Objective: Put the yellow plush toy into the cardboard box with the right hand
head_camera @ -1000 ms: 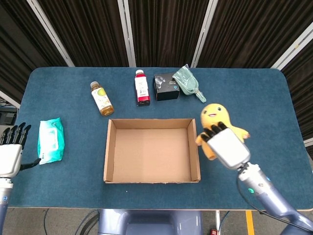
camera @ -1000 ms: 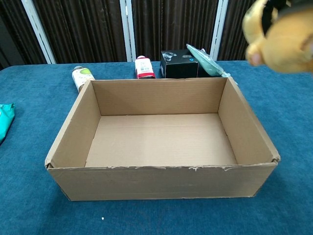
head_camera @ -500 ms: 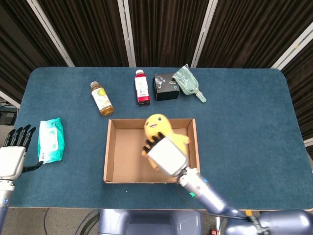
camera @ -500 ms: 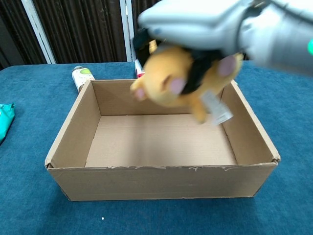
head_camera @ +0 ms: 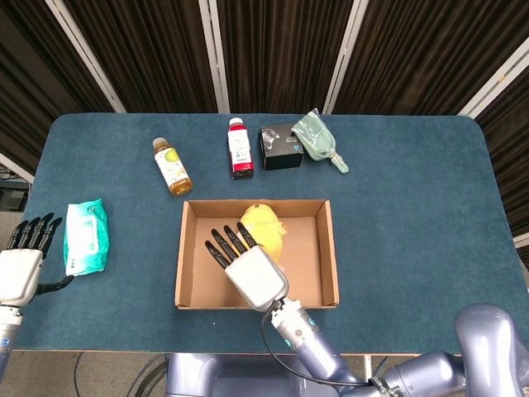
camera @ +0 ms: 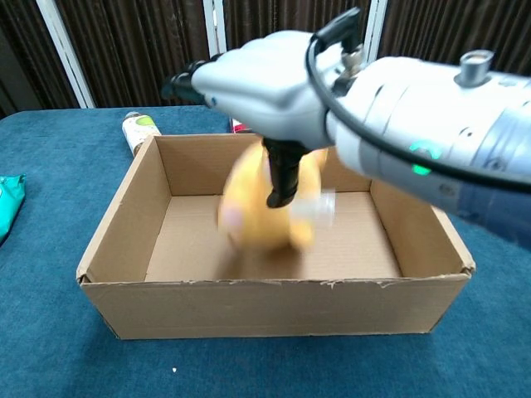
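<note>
The yellow plush toy [head_camera: 264, 227] is inside the open cardboard box [head_camera: 183, 258], toward its far side. In the chest view the plush toy [camera: 261, 211] is motion-blurred just above the floor of the box [camera: 274, 308], free of any fingers. My right hand [head_camera: 248, 266] hovers over the box with its fingers spread and nothing in them; in the chest view that right hand [camera: 265, 91] fills the space above the toy. Off the table's left edge, my left hand [head_camera: 23, 263] hangs with its fingers apart, empty.
Behind the box stand a tea bottle [head_camera: 172, 166], a red bottle [head_camera: 240, 148], a black carton [head_camera: 281, 146] and a green scoop [head_camera: 318, 141]. A teal wipes pack [head_camera: 85, 236] lies at the left. The table's right half is bare blue cloth.
My right hand carried the toy from right of the box to over it, then spread its fingers and let go. The toy has dropped into the box. The left hand stayed still.
</note>
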